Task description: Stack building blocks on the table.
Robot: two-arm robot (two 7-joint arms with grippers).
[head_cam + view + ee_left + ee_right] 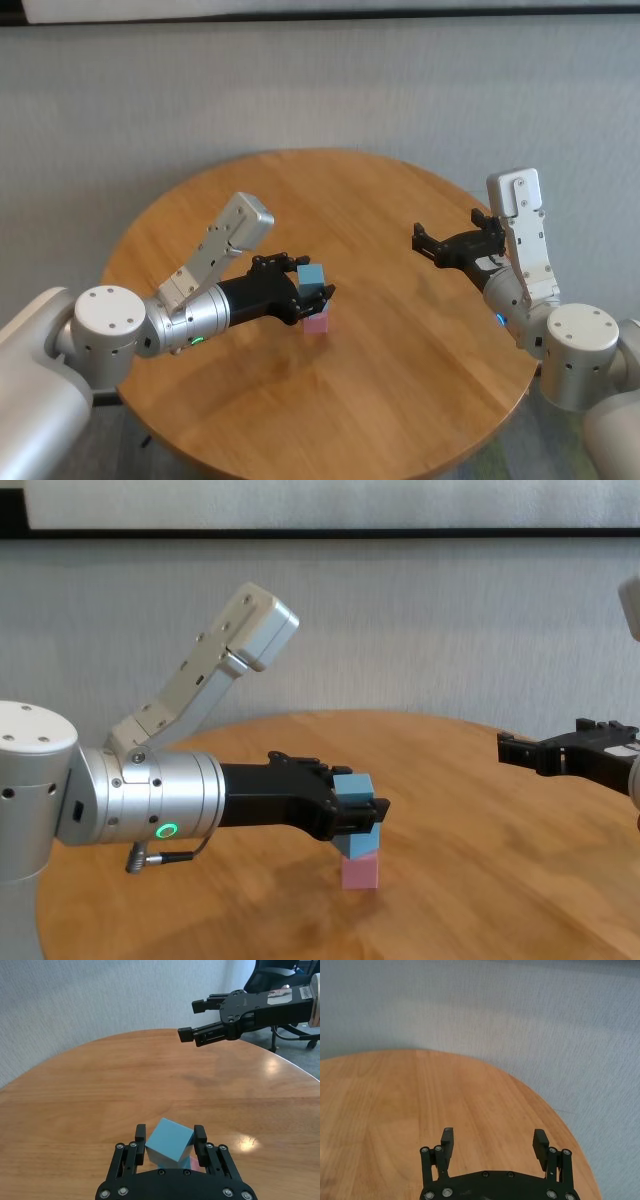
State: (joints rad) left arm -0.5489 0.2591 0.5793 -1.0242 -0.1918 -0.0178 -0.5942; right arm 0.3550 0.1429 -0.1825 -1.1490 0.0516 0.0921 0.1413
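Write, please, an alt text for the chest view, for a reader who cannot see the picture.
The left gripper is releasing a light blue block stacked on another blue block, on top of a pink block that stands on the round wooden table. The right gripper hovers open and empty over the table's right side, against a grey wall.

Pink block [188, 1164] mostly hidden under blue block [169, 1141] in left wrist view; second blue block hidden; desk [400, 380] near rim cropped.

The left gripper [303, 290] is low over the middle of the table, its fingers opening around a block. The right gripper [425, 240] hangs open, well apart, at the right side.
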